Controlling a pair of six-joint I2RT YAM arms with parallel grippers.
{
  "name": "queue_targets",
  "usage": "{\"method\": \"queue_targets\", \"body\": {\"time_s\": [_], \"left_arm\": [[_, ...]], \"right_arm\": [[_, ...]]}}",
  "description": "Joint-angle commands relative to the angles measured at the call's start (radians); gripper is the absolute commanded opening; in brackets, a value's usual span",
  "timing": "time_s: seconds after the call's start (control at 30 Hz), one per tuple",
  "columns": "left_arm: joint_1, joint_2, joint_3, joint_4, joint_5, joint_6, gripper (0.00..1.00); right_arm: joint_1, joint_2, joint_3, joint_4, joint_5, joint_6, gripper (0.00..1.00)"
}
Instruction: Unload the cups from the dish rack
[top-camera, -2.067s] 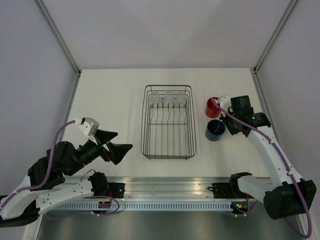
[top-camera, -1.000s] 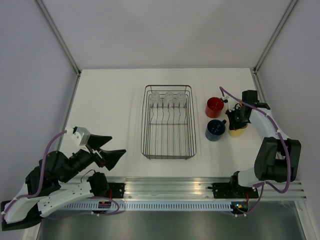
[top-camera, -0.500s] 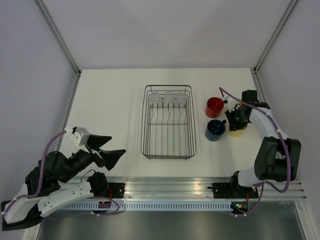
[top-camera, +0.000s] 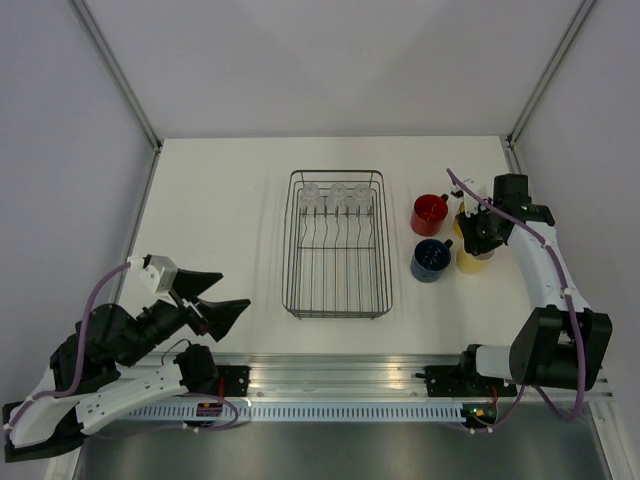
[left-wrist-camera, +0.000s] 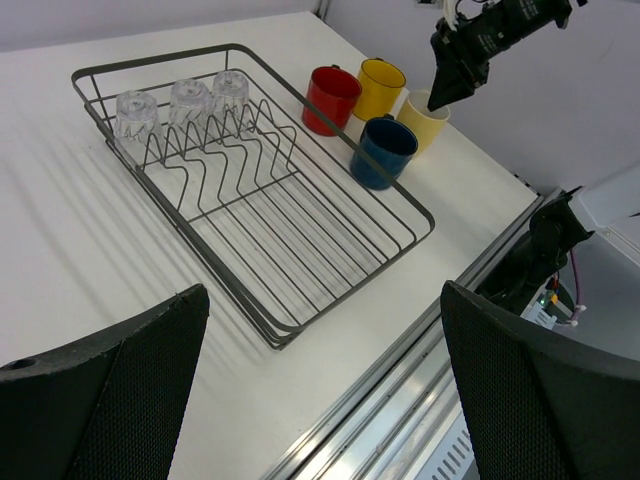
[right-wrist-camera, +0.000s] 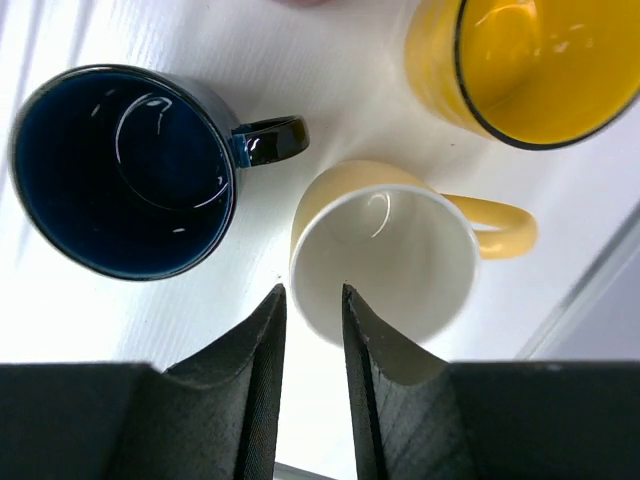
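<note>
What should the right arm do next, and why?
Probably raise the right gripper clear, then swing toward the dark grey wire dish rack: the jaws stand parted above the pale cream mug on the table, and three clear glass tumblers remain racked.

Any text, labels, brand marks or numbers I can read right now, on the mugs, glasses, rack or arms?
None can be read.
The red mug, yellow mug, dark blue mug, cream mug, glass tumblers and dish rack show no print.
Any marks on the base rail are too small to read.
</note>
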Motion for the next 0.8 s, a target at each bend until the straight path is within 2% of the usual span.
{"method": "queue_targets", "body": {"time_s": [0.0,0.1,0.17,0.2,0.23,0.27,0.37,0.5,0.57,0.63,0.7,0.73,0.77], "left_arm": [[0.003,0.026,0.003,0.02,-0.026,0.025,1.0],[0.002,0.069,0.012,0.02,-0.069,-0.001,1.0],[0.002,0.098,0.024,0.02,-0.107,-0.017,1.0],[0.002,0.13,0.029,0.019,-0.118,-0.021,1.0],[0.003,0.15,0.046,0.012,-0.141,-0.024,1.0],[0.005,0.165,0.053,0.008,-0.155,-0.033,1.0],[0.008,0.224,0.081,-0.011,-0.219,-0.047,1.0],[0.035,0.291,0.095,-0.027,-0.261,-0.059,1.0],[0.072,0.331,0.098,-0.029,-0.25,-0.057,1.0],[0.17,0.354,0.096,-0.017,-0.21,-0.057,1.0],[0.299,0.362,0.08,0.008,-0.154,-0.054,1.0],[0.343,0.365,0.072,0.034,-0.091,-0.047,1.0],[0.42,0.37,0.066,0.041,-0.065,-0.044,1.0]], "right_arm": [[-0.002,-0.103,0.055,-0.031,-0.012,0.019,0.34],[0.0,-0.194,0.09,-0.016,-0.074,0.063,0.34],[0.003,-0.232,0.113,0.038,-0.167,0.117,0.42],[0.006,-0.26,0.118,0.065,-0.201,0.187,0.67],[0.011,-0.272,0.115,0.12,-0.235,0.225,0.74],[0.012,-0.284,0.112,0.144,-0.304,0.25,0.97],[0.014,-0.323,0.107,0.242,-0.273,0.419,0.98],[0.015,-0.36,0.139,0.28,-0.04,0.687,0.98],[0.015,-0.39,0.135,0.341,-0.016,0.799,0.98],[0.015,-0.43,0.097,0.499,-0.038,0.905,0.98],[0.017,-0.504,0.025,0.579,-0.085,0.967,0.98],[0.015,-0.53,-0.02,0.704,-0.178,1.029,0.98],[0.015,-0.553,-0.055,0.767,-0.209,1.054,0.98]]}}
